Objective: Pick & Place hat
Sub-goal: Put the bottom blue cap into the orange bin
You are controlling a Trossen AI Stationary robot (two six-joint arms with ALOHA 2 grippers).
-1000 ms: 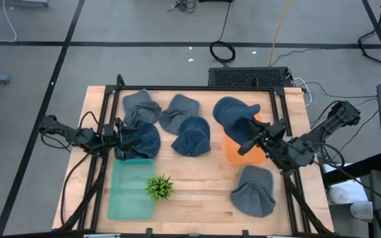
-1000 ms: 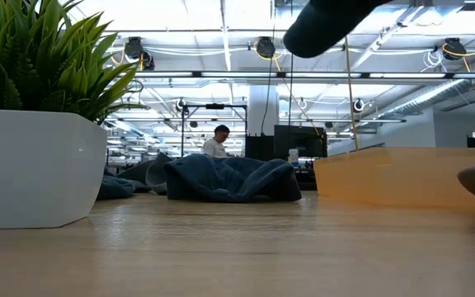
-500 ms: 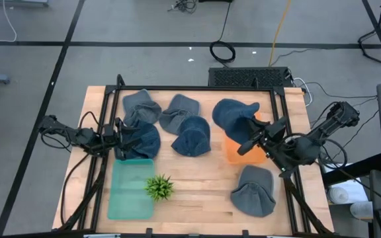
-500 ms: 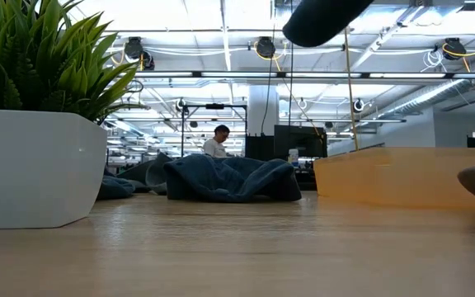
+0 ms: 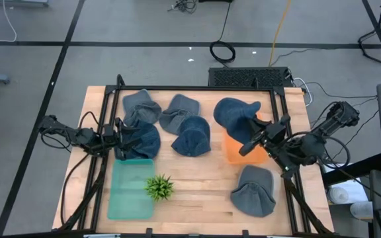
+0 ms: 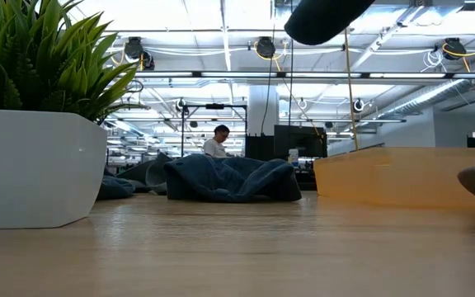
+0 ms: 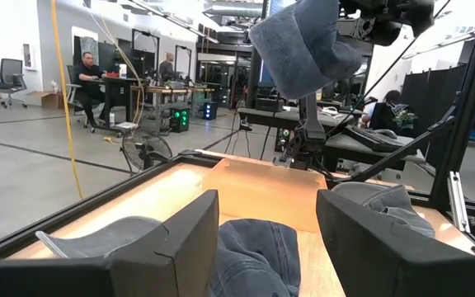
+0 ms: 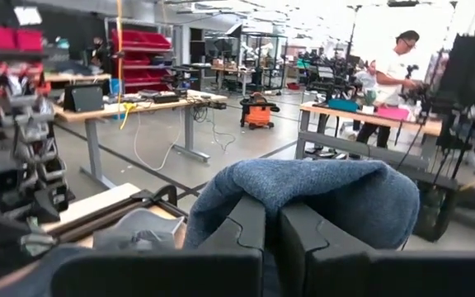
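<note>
Several blue denim hats lie on the wooden table. My right gripper [image 5: 246,147] is shut on one blue hat [image 5: 233,116] and holds it in the air above the orange bin [image 5: 233,154]. The low view shows this hat [image 6: 328,16] at the top, well over the bin [image 6: 402,177]. My left gripper [image 5: 119,140] is open at the left edge of another blue hat [image 5: 143,140], just beyond the green tray [image 5: 129,192]. In the left wrist view a different hat [image 7: 254,256], farther off, shows between the open fingers. My right gripper [image 8: 270,243] pinches a fold of the hat's cloth [image 8: 258,194] between its two shut fingers; the cloth bulges over and beyond the fingertips. The hat is lifted clear of the bin and hangs from the gripper [image 7: 299,49]. My left gripper: whether its fingers touch the hat near them, I cannot tell.
Three more hats lie at the far middle of the table [image 5: 141,102] [image 5: 179,109] [image 5: 192,137], and one lies near the right edge [image 5: 253,190]. A potted plant [image 5: 159,187] stands beside the green tray. A black frame borders the table.
My right gripper has raised the held hat a little higher above the orange bin, and stays shut on it. The left arm has kept still.
</note>
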